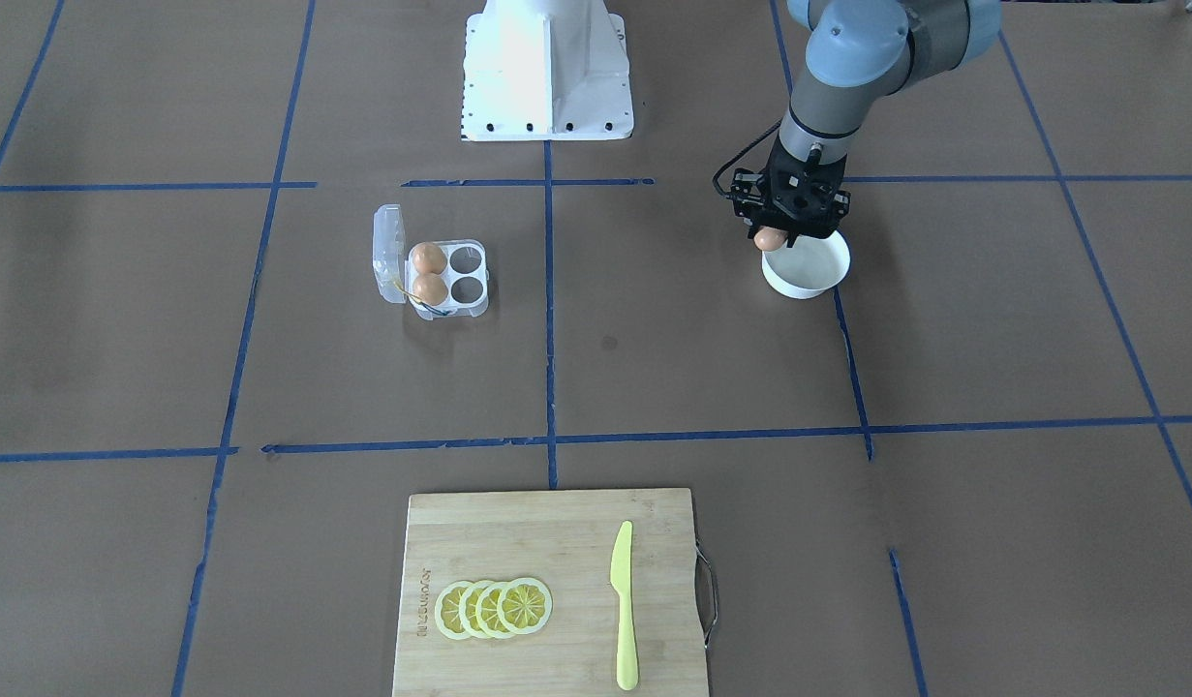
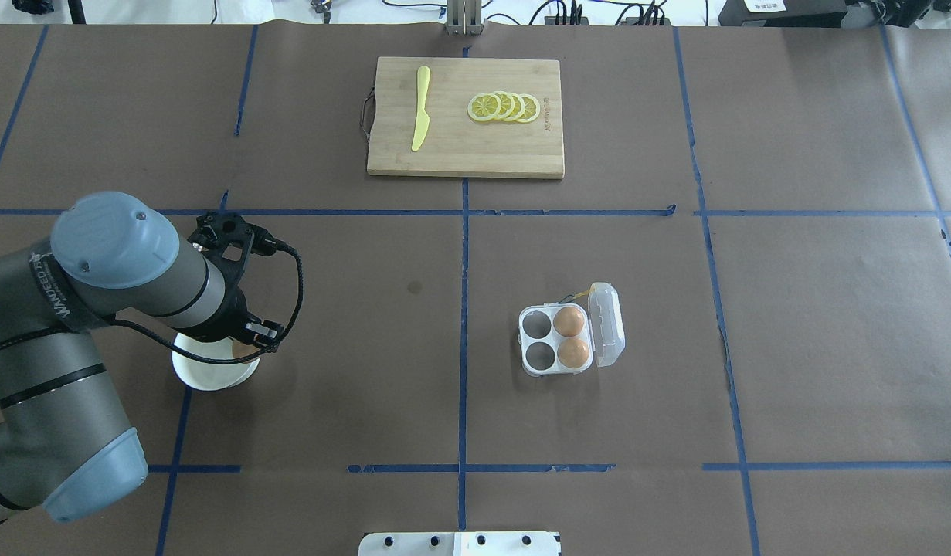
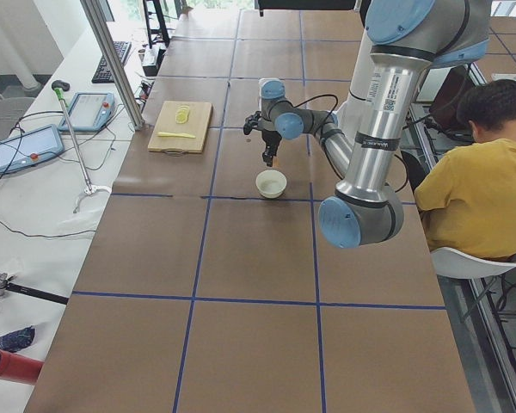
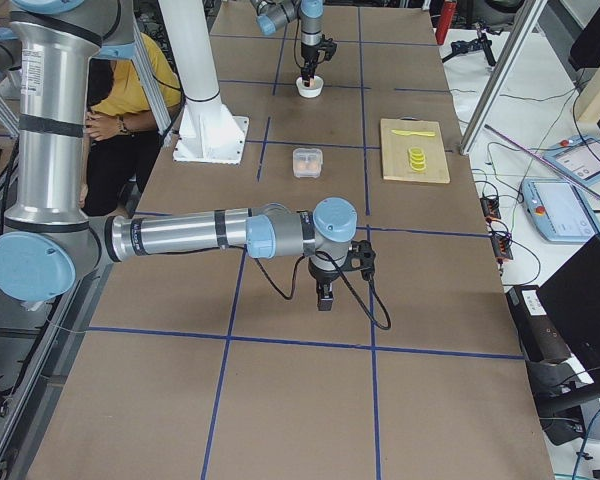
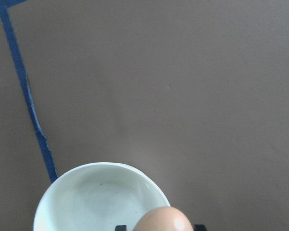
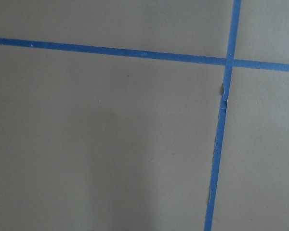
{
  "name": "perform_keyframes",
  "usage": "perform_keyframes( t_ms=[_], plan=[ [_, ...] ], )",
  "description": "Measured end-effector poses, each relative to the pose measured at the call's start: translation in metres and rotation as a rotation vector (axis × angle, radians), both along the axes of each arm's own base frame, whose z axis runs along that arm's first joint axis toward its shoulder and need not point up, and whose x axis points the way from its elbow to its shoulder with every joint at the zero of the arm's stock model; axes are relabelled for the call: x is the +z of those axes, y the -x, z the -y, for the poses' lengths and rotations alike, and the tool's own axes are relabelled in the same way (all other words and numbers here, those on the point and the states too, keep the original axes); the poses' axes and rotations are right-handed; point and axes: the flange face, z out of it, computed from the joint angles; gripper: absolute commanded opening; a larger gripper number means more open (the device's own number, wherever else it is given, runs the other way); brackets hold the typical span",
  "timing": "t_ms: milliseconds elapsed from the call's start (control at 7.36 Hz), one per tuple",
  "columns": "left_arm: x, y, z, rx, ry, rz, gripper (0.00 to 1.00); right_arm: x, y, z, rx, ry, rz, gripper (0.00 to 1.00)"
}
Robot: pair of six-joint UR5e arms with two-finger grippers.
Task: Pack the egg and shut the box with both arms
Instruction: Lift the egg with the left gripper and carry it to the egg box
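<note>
Brown-papered table (image 1: 654, 368), blue tape grid (image 1: 549, 319). Left gripper (image 1: 772, 238) clasps egg (image 1: 769, 239) above white bowl (image 1: 810, 276). Right gripper (image 4: 325, 297), right-side view only: open.

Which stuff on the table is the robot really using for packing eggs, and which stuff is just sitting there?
For the job:
egg, held in the left end effector
clear box, lid open, two eggs inside
empty white bowl

Just lying about:
cutting board
yellow knife
lemon slices
</note>
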Motion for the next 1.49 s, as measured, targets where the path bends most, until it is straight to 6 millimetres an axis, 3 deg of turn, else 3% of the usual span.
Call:
perform_keyframes(
  t_ms=[272, 951, 1222, 1494],
  plan=[
    [-0.033, -0.026, 0.006, 0.002, 0.032, -0.052, 0.00, 0.000, 0.001, 0.000, -0.001, 0.002, 0.009, 1.00],
    [-0.131, -0.123, 0.034, 0.010, 0.065, -0.216, 0.00, 0.001, 0.001, -0.001, -0.003, 0.006, 0.016, 1.00],
    [-0.166, -0.154, 0.031, 0.032, 0.065, -0.280, 0.00, 0.001, 0.001, -0.001, -0.003, 0.007, 0.016, 1.00],
    [-0.188, -0.189, 0.029, 0.050, 0.070, -0.325, 0.00, 0.001, 0.001, -0.001, -0.003, 0.007, 0.019, 1.00]
  ],
)
